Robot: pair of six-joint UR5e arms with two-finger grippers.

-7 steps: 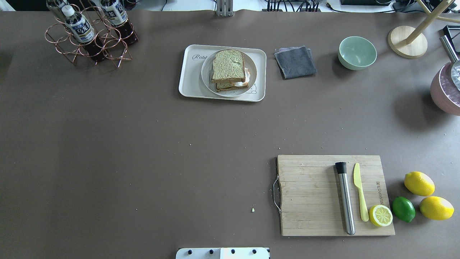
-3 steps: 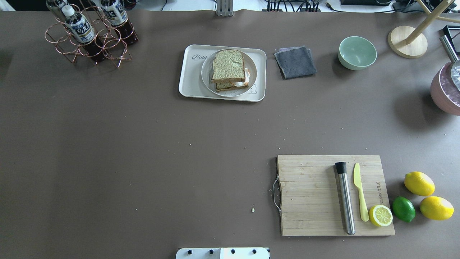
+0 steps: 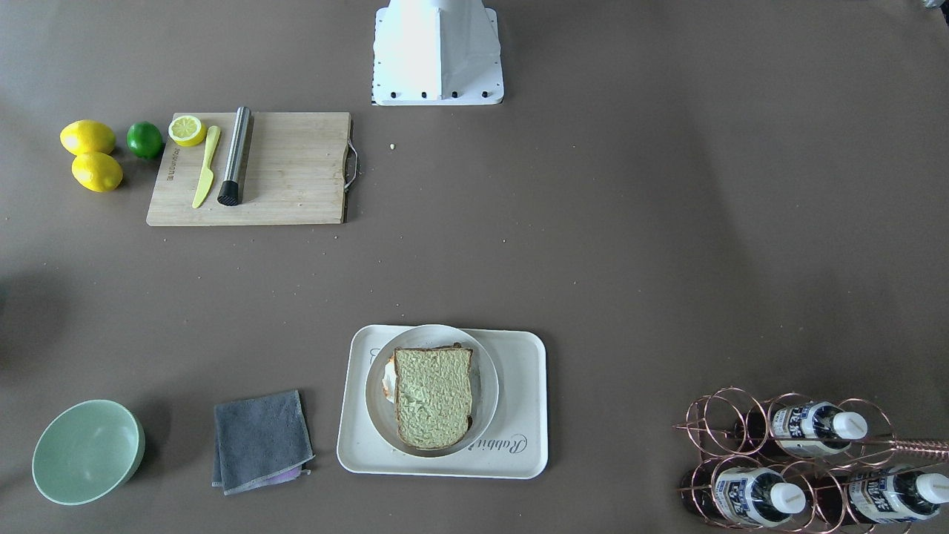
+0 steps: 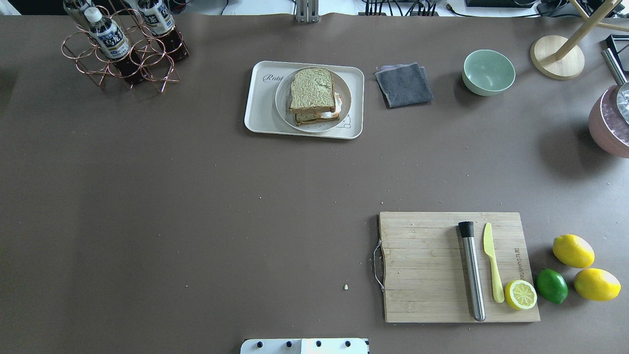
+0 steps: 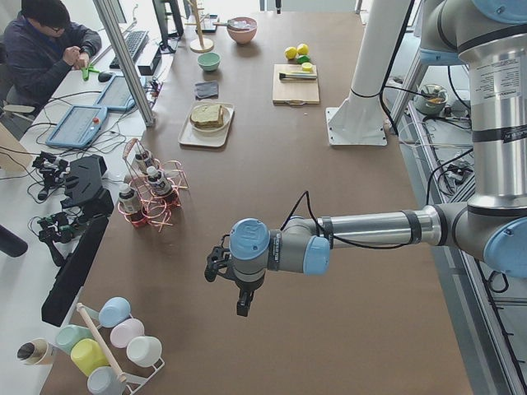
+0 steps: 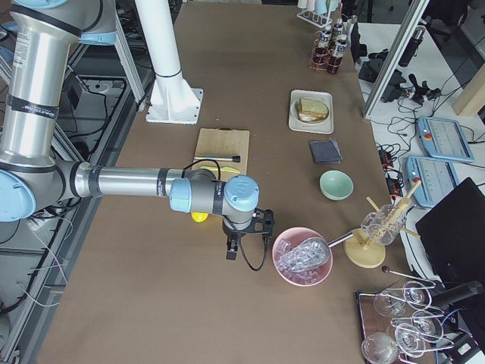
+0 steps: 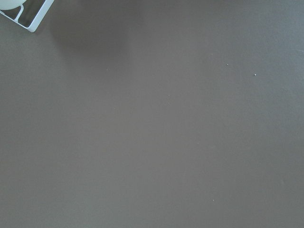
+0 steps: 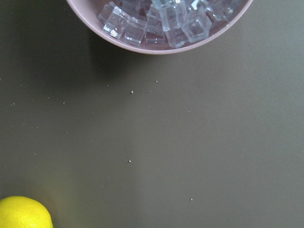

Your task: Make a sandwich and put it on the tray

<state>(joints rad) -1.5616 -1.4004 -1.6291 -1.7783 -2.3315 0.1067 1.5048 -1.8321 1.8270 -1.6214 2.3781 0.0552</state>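
The sandwich point(image 4: 312, 93), two greenish-tan slices with white egg showing between them, lies on a round white plate point(image 4: 344, 101) that rests on the cream tray point(image 4: 258, 110) at the table's far middle. The front view shows the same sandwich point(image 3: 432, 397) on the tray point(image 3: 523, 386). Both arms are far from it. My left gripper point(image 5: 243, 306) hangs over bare table at the left end, seen only in the left side view. My right gripper point(image 6: 230, 254) hangs beside the pink ice bowl, seen in the right side view and at the top edge of the left one. I cannot tell whether either is open or shut.
A wooden cutting board point(image 4: 422, 268) carries a steel muddler, a yellow knife and a half lemon; two lemons and a lime point(image 4: 551, 285) lie beside it. A grey cloth point(image 4: 404, 84), green bowl point(image 4: 488, 72), bottle rack point(image 4: 123, 46) and pink ice bowl point(image 8: 161, 23) stand around. A person sits at a desk point(image 5: 49, 49).
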